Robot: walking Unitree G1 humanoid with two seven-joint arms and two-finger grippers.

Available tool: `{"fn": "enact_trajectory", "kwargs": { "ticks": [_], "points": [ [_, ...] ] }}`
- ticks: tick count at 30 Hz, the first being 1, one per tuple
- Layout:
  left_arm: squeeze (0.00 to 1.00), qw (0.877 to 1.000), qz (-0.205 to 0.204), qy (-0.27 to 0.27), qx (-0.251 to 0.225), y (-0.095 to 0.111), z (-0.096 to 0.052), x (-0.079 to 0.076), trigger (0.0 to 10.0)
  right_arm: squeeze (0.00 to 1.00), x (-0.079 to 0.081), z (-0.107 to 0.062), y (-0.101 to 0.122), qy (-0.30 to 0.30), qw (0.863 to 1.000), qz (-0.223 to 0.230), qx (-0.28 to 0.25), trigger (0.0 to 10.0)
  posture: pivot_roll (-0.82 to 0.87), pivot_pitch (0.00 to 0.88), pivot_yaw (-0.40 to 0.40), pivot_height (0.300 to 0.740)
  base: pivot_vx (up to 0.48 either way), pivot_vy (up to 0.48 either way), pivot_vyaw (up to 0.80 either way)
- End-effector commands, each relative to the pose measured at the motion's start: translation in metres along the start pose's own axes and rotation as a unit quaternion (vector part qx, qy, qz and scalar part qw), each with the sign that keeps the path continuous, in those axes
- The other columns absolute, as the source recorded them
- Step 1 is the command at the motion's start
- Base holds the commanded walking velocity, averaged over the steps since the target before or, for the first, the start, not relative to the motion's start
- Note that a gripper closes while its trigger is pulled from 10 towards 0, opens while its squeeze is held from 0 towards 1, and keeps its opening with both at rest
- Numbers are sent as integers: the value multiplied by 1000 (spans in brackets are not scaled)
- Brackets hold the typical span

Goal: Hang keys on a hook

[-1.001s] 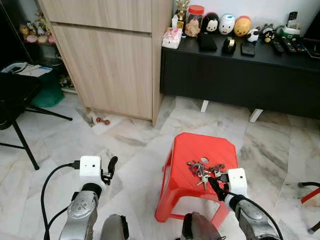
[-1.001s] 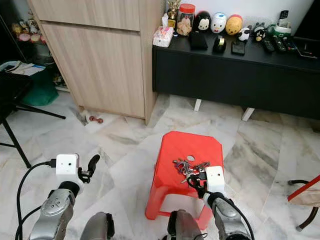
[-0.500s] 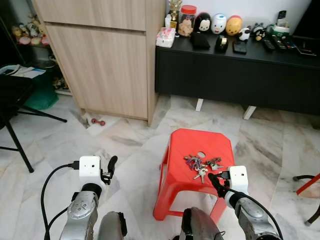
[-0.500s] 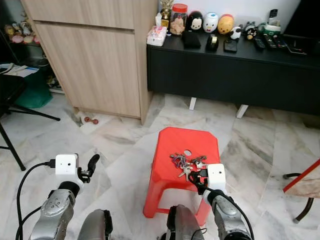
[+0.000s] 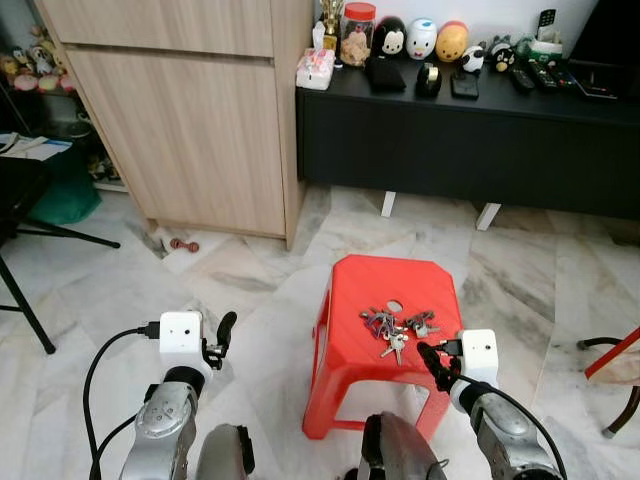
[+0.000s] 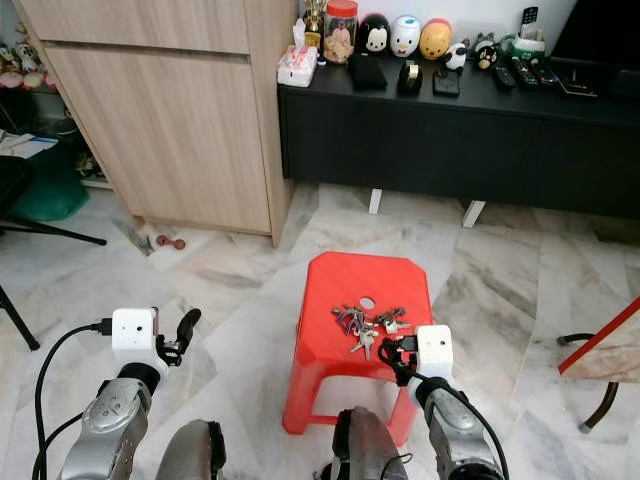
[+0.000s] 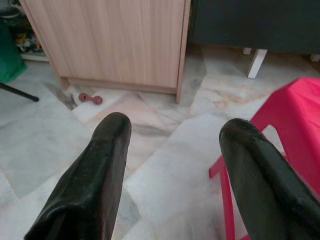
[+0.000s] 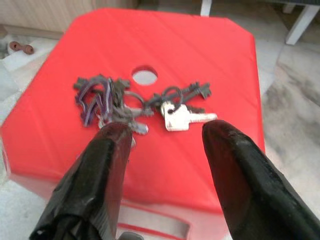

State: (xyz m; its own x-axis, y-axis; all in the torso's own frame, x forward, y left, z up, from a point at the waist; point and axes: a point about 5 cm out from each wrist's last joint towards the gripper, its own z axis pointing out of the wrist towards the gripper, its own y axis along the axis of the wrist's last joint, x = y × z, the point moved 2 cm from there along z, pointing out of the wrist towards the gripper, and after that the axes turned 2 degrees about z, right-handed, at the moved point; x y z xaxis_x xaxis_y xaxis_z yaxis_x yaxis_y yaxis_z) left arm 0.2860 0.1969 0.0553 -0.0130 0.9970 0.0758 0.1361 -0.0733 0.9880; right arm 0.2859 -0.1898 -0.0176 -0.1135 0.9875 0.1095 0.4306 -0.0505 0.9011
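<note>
— Room first: what lies around you?

— Marble floor [image 5: 250, 300], pale and grey-veined, runs open on my left between the red plastic stool with a round hole in its seat [image 5: 350, 300] and the light wooden cabinet [image 5: 200, 130]. Beyond the stool stands a long black low sideboard [image 5: 450, 140] on white legs, well apart from it. A small red dumbbell-shaped toy [image 5: 178, 244] lies on the floor near the cabinet's base.

— And the keys?

— The bunch of dark and silver keys on rings [image 8: 135, 105] lies flat on the stool's seat, just beside the hole and toward my edge of the seat. One silver key [image 8: 182, 119] points sideways.

— Your grippers?

— My right gripper [image 8: 162, 150] sits low at the near edge of the stool, its black fingers [image 8: 235, 165] spread apart with nothing between them, tips just short of the bunch. My left gripper [image 7: 172, 160] hovers over the bare floor left of the stool, also parted and empty.

— Any writing?

— None I can read. Round cartoon-faced figures [image 5: 420, 38] and a red-lidded jar [image 5: 357, 33] line the sideboard top; their labels are too small.
</note>
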Motion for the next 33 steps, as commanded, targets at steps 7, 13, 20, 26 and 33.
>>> {"fn": "enact_trajectory", "kwargs": {
  "ticks": [7,13,20,26,33],
  "points": [
    [0,1000,-1,-3,7,-3,0,0,10000,0,0,-1,3,0,1000,-2,-10,10000,-78,88,-68,598,316,0,0],
    [0,1000,-1,-4,7,-2,0,-1,10000,0,0,-1,3,0,1000,-1,-9,10000,-78,86,-67,598,315,0,0],
    [0,1000,-1,-7,4,-1,1,-2,10000,0,1,-2,-1,9,1000,-2,1,10000,-78,90,-69,598,128,0,0],
    [0,1000,-2,-5,5,-2,-1,-1,10000,0,1,-2,-2,11,1000,-2,5,10000,-79,96,-71,598,300,0,0],
    [0,1000,-4,-5,6,-3,-1,-2,10000,0,4,-2,-8,31,999,-5,28,10000,-82,100,-70,598,302,0,0]
  ]
}}
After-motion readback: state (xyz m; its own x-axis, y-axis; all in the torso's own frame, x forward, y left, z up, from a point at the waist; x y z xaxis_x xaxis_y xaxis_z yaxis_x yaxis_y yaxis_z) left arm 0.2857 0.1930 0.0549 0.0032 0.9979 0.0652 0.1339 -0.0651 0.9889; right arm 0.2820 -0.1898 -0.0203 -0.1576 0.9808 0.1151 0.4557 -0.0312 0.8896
